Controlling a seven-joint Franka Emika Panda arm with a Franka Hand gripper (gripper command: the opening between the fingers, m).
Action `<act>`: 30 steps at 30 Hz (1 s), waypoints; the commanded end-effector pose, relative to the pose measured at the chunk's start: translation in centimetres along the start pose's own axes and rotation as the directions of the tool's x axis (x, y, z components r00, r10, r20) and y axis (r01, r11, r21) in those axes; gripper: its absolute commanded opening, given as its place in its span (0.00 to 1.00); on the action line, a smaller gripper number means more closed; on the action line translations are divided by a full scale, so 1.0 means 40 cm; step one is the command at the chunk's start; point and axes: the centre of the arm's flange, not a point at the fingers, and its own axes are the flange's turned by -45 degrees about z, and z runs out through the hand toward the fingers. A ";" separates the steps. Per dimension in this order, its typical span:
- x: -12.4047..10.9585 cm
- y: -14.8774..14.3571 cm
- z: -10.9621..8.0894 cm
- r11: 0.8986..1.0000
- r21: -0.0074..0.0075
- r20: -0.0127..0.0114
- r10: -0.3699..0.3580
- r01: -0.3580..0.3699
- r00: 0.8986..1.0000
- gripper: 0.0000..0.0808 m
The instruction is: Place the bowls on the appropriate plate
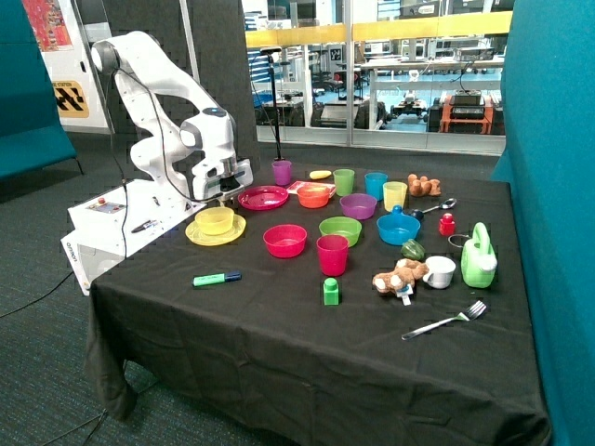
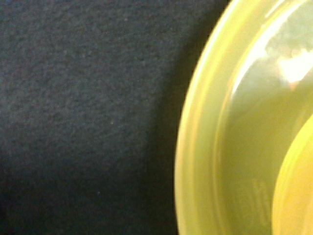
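The yellow bowl (image 1: 216, 220) sits on the yellow plate (image 1: 200, 234) near the table's edge by the robot base. My gripper (image 1: 224, 197) hangs low just behind the bowl's far rim, between it and the pink-red plate (image 1: 263, 197). The pink-red bowl (image 1: 284, 240) stands on the black cloth, apart from both plates, beside the taller pink-red cup (image 1: 332, 254). The wrist view shows the yellow plate's rim (image 2: 195, 147) and an edge of the yellow bowl (image 2: 296, 196) over the black cloth (image 2: 73, 98).
A green marker (image 1: 216, 278) lies near the front. A green bowl (image 1: 340, 229), purple bowl (image 1: 358, 205), orange bowl (image 1: 313, 195), blue bowl (image 1: 398, 228), several cups, a green block (image 1: 332, 292), plush toys, a fork (image 1: 446, 322) and a green watering can (image 1: 479, 256) crowd the middle and far side.
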 end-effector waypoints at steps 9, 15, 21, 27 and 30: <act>0.029 -0.004 -0.019 1.000 0.005 0.001 -0.017 0.017 1.000 0.81; 0.056 -0.029 -0.038 0.999 0.005 0.000 -0.043 0.043 0.999 0.75; 0.090 -0.065 -0.058 0.996 0.005 0.000 -0.086 0.086 0.996 0.70; 0.119 -0.094 -0.073 0.992 0.005 0.000 -0.124 0.124 0.992 0.63; 0.139 -0.112 -0.079 0.988 0.005 0.000 -0.157 0.157 0.988 0.58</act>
